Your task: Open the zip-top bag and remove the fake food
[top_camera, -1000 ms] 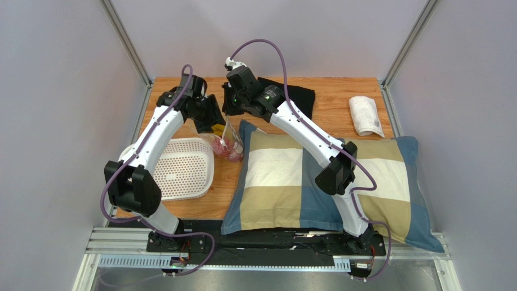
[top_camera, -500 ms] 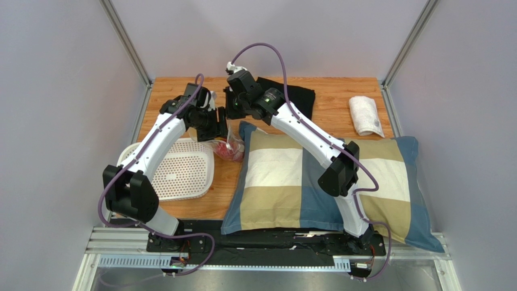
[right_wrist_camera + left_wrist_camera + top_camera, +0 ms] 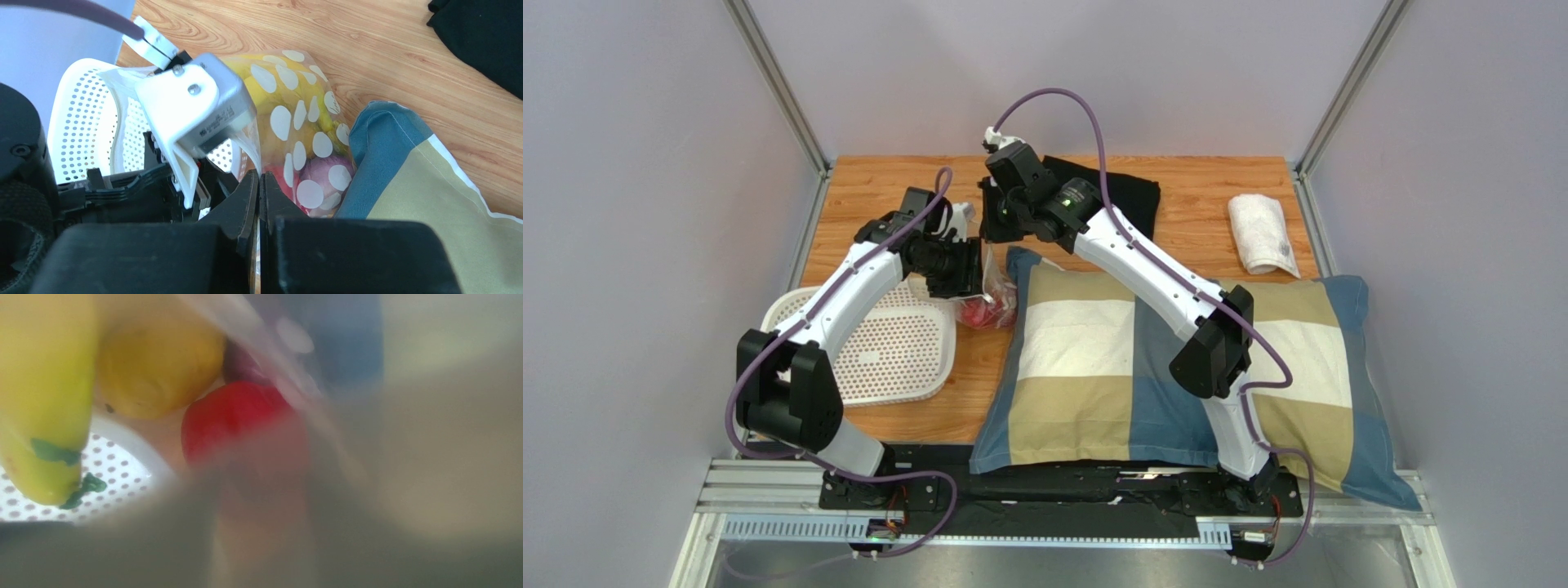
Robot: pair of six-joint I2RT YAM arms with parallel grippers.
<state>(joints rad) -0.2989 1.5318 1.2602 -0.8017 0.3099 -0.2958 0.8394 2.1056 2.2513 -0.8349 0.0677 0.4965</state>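
The left hand (image 3: 972, 270) is burying its fingertips in the mouth of the zip-top bag (image 3: 994, 299). Its own camera is giving only a grey blur along the bottom and right. The hand is standing about half open, but I cannot tell whether it is gripping anything. From above, the fake food (image 3: 979, 312) is reading only as a reddish patch inside the bag. The bag is sitting over the table (image 3: 1192, 233), between the white perforated tray (image 3: 891, 349) and the far left corner of the patchwork pillow (image 3: 1136, 355).

The left wrist camera is looking at a yellow banana bunch (image 3: 43, 386), an orange-yellow fruit (image 3: 159, 364), a red pepper (image 3: 236, 416) and a sliver of purplish onion (image 3: 240, 366). The tray's dotted floor is showing behind them. The right wrist camera is showing the right hand (image 3: 259, 184) fully closed and pinching the bag's clear rim. The spotted bag is hanging just beyond its tips, against the pillow's corner. The overhead view is taking in the folded black cloth (image 3: 1124, 196) and the rolled white towel (image 3: 1263, 233), both lying toward the far edge.

Compared with a second ago, the left hand has been moving nearer and rightward into the bag. The bag is sitting lower and squatter, and the right hand is staying about where it was.
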